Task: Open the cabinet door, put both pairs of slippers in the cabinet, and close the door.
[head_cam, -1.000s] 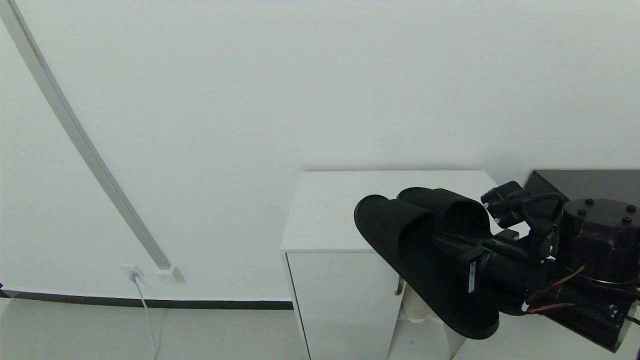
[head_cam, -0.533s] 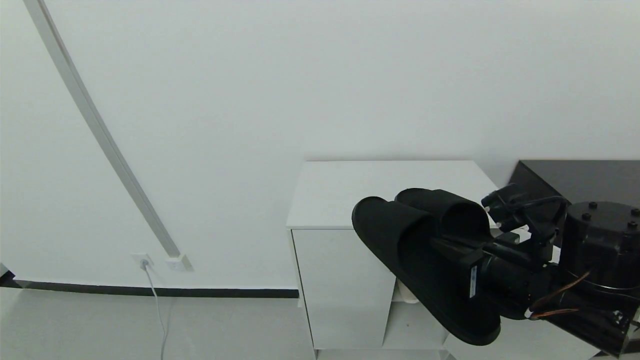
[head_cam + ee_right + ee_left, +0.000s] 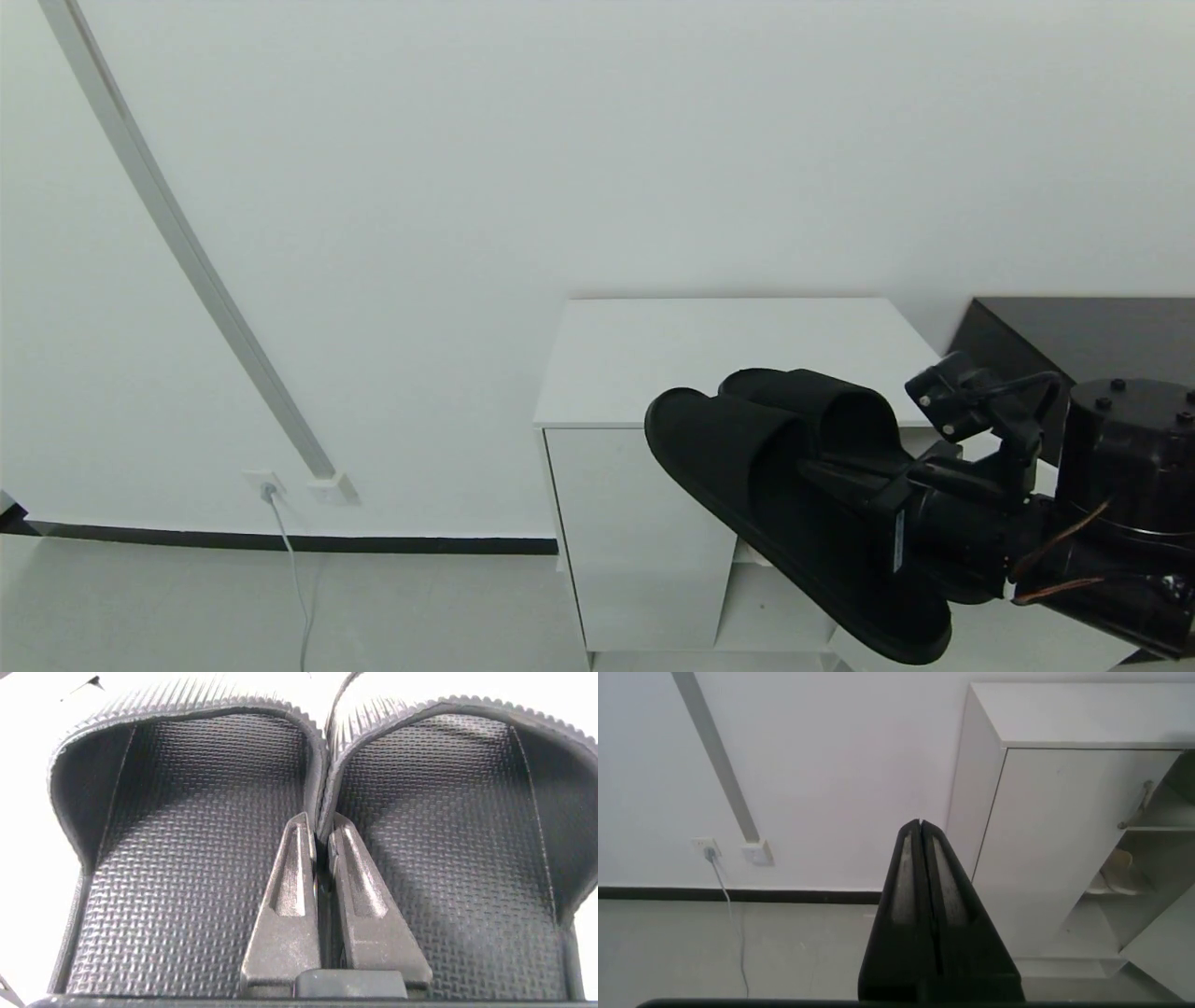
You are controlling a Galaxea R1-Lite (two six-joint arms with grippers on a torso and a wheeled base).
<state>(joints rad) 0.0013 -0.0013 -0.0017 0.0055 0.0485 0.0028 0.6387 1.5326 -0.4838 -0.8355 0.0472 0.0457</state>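
- cabinet backs onto wall; right side open, shelves showing.
- floor runs off left of cabinet; cable hangs from wall socket there.
- black slippers, a pair side by side, held in air before cabinet's front right edge, toes up near its top front edge, heels lower.
- right gripper: one finger inside each slipper, clamped on the two inner side walls pressed together.
- right arm comes in from right, approx level w/ cabinet top, below dark surface.
- left gripper: fingers together, nothing between, aimed at wall beside cabinet's left edge.
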